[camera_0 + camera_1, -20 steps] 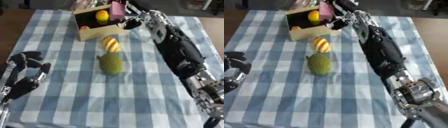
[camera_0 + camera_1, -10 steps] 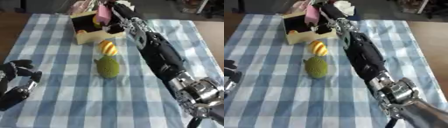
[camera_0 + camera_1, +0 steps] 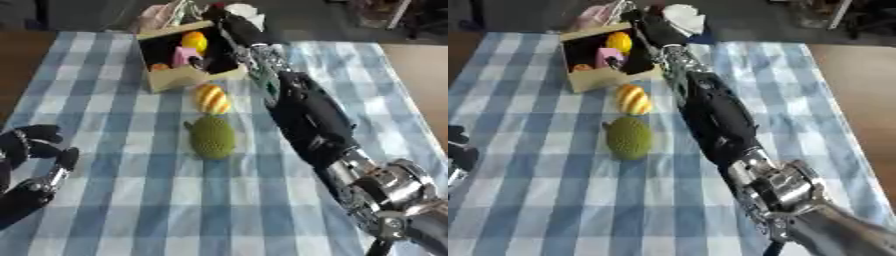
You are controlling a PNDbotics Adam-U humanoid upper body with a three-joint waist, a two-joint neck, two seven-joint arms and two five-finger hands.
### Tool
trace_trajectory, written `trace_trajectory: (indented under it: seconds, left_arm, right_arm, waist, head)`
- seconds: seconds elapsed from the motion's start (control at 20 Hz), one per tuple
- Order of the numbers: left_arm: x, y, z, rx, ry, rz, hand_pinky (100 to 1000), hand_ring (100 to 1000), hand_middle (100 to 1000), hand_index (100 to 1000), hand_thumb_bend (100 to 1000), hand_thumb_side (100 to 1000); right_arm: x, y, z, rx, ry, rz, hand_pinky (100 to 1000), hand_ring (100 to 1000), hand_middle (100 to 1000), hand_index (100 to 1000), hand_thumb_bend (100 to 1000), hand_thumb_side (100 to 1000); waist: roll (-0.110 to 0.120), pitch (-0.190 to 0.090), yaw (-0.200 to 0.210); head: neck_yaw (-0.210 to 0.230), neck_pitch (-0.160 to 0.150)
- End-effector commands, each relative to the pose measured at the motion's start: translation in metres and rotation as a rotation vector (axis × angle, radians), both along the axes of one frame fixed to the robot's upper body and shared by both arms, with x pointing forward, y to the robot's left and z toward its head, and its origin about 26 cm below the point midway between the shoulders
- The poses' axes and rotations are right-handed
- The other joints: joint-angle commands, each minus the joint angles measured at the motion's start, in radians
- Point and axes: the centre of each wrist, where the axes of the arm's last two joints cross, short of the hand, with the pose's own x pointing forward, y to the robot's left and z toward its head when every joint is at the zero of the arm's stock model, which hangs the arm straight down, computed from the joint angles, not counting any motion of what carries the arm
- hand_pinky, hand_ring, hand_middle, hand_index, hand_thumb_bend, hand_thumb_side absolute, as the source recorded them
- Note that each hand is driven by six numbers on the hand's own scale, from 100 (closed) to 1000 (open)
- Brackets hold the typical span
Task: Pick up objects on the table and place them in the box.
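Note:
An open cardboard box point(image 3: 191, 76) stands at the far middle of the checked table. Inside it lie a pink block point(image 3: 182, 56), a yellow fruit point(image 3: 195, 41) and a small orange thing point(image 3: 159, 66). My right arm stretches from the lower right up to the box, and my right hand point(image 3: 229, 29) hangs over the box's right side, just beside the pink block. In front of the box lie a yellow-and-orange striped fruit point(image 3: 212, 98) and a green bumpy fruit point(image 3: 213, 137). My left hand point(image 3: 33, 150) hovers open at the lower left, holding nothing.
The blue-and-white checked cloth point(image 3: 122, 200) covers the table. A white object point(image 3: 682, 15) and something pinkish point(image 3: 157, 14) lie past the box at the far edge. My right forearm point(image 3: 306, 115) lies along the table right of both fruits.
The pink block, held above the box before, now lies inside it. My right hand has reached further over the box. The whole picture has shifted, so the camera moved.

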Motion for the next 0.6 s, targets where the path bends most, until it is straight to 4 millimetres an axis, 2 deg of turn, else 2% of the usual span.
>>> trace_trajectory:
  seconds: [0.05,0.15,0.35,0.6]
  left_arm:
    - [0.0,0.001,0.009,-0.001,-0.031,-0.002,680,586,602,755,402,478]
    - [0.001,0.003,0.01,-0.003,-0.037,0.009,681,586,602,755,402,478]
    - [0.001,0.008,0.013,-0.01,-0.051,0.043,680,586,602,755,400,476]
    - [0.001,0.014,0.017,-0.02,-0.071,0.087,680,578,601,755,400,473]
  right_arm:
    - [0.0,-0.001,0.022,0.009,-0.061,0.045,788,866,890,953,421,519]
    - [-0.002,-0.002,0.03,-0.004,-0.059,0.115,789,862,876,955,402,507]
    - [-0.01,-0.005,0.043,-0.059,-0.007,0.279,790,859,864,968,309,412]
    - [-0.028,-0.006,0.052,-0.128,0.038,0.425,790,858,865,965,277,383]
  waist:
    - [-0.004,-0.027,-0.007]
    - [-0.003,-0.024,-0.019]
    - [0.001,-0.018,-0.052]
    - [0.004,-0.015,-0.087]
  head:
    - [0.008,-0.011]
    - [0.021,-0.012]
    - [0.056,-0.007]
    - [0.077,-0.003]
